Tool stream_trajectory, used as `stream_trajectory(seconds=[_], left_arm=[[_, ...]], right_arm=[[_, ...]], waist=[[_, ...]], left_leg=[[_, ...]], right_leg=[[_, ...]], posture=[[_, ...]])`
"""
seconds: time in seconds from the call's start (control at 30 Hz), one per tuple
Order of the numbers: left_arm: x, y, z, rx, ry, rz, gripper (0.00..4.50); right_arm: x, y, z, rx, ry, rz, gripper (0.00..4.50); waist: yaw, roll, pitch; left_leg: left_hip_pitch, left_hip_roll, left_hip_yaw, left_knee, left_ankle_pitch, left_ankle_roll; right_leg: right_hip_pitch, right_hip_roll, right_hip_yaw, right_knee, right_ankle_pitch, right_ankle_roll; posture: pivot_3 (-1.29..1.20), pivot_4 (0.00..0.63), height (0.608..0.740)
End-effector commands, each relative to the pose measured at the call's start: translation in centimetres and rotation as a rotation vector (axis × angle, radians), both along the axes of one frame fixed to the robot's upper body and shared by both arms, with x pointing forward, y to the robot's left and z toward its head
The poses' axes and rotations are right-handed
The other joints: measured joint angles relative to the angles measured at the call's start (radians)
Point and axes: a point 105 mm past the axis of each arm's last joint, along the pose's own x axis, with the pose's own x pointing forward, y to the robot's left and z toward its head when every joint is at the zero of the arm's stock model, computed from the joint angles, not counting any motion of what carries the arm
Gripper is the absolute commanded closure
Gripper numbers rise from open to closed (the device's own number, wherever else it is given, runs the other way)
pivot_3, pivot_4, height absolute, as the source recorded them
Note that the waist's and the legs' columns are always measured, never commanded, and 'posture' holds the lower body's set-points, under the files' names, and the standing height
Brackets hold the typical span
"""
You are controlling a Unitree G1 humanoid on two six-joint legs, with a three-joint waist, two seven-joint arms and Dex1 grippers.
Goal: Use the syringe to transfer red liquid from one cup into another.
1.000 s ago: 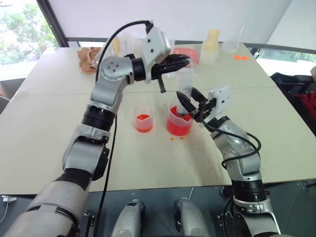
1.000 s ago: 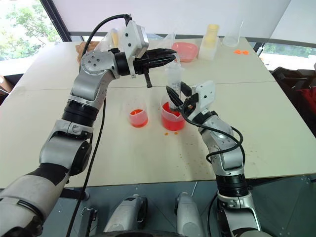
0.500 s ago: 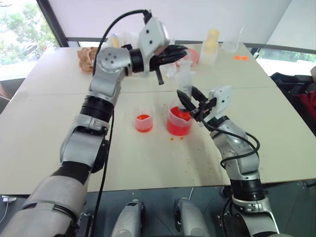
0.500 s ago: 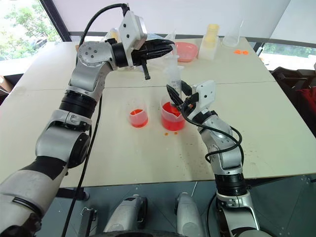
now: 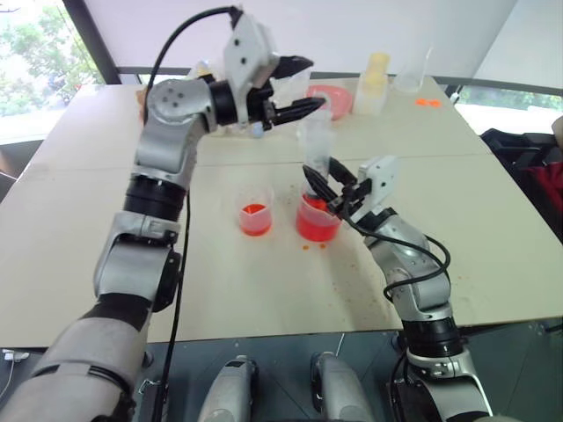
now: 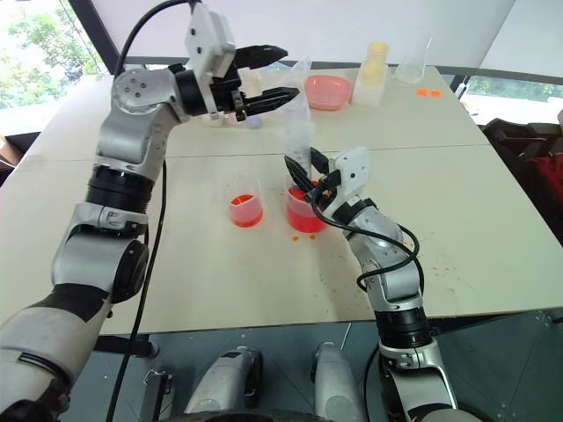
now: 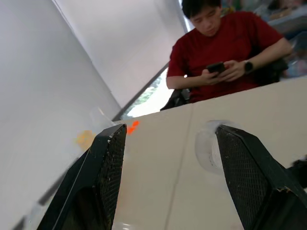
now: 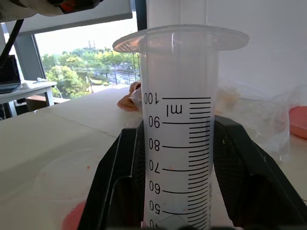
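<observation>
Syringe [image 8: 178, 129] clear, graduated, upright in right hand [image 5: 329, 191] over beaker [image 5: 318, 221].

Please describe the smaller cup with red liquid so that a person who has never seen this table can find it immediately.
On the pale tabletop, near its middle, two clear plastic cups holding red liquid stand side by side. The larger clear plastic beaker has the clear graduated syringe standing in it. The small clear plastic measuring cup stands alone on the robot's left of it, narrower, with nothing inside but liquid.
</observation>
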Motion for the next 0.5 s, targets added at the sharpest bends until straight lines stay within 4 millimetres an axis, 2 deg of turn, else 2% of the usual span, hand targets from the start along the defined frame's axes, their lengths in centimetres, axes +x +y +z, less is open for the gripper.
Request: stream_trajectory(seconds=[0.03,0.13,0.2,0.3,0.37,0.43,0.5], left_arm=[[-2.4,2.6,0.1,-0.039,0.172,-0.095,1.49],[-5.0,5.2,-2.1,0.006,0.320,-0.160,1.49],[-5.8,6.9,-3.1,0.036,0.357,-0.116,1.49],[-5.5,8.6,-2.9,0.014,0.352,0.003,1.49],[-5.4,9.7,-3.0,0.010,0.338,0.077,1.49],[-5.4,10.8,-3.7,0.032,0.322,0.156,1.49],[-5.3,11.5,-4.2,0.038,0.301,0.232,1.49]], right_arm=[[0.0,-0.9,2.1,0.016,-0.087,-0.043,3.06],[0.3,-1.4,2.9,0.020,-0.117,-0.073,3.06],[0.3,-1.6,3.7,0.024,-0.144,-0.085,3.06],[0.3,-1.9,5.3,0.031,-0.182,-0.091,3.06],[0.0,-1.7,7.0,0.057,-0.220,-0.080,3.06],[-0.5,-0.8,9.0,0.093,-0.269,-0.038,3.06],[-1.5,1.4,10.3,0.103,-0.313,0.057,3.06]], waist=[[-0.004,0.000,0.000],[-0.018,0.000,0.000],[-0.022,0.000,0.000],[-0.017,0.000,0.000],[-0.015,0.000,0.000],[-0.017,0.000,0.000],[-0.021,0.001,0.000]], left_leg=[[0.000,0.000,0.000,0.000,0.000,0.000],[0.001,0.001,-0.002,0.000,0.000,0.000],[0.001,0.002,-0.003,-0.001,0.000,0.000],[0.001,0.002,-0.003,-0.001,0.001,-0.001],[0.001,0.002,-0.003,0.000,0.001,-0.001],[0.001,0.002,-0.003,-0.001,0.001,-0.001],[0.002,0.002,-0.003,-0.002,0.001,-0.002]], right_leg=[[0.000,0.000,0.000,0.000,0.000,0.000],[0.000,0.001,0.001,0.000,0.000,0.000],[0.000,0.001,0.001,0.000,0.000,0.000],[0.000,0.001,0.001,0.000,0.000,0.000],[0.000,0.000,0.001,0.000,0.000,0.000],[0.000,0.000,0.002,0.000,0.000,0.000],[-0.001,0.000,0.002,0.001,0.000,-0.001]], posture=[[0.00,0.150,0.740],[0.00,0.150,0.740],[0.00,0.150,0.740],[0.00,0.150,0.740],[0.00,0.150,0.740],[0.00,0.150,0.740],[0.00,0.150,0.740]])
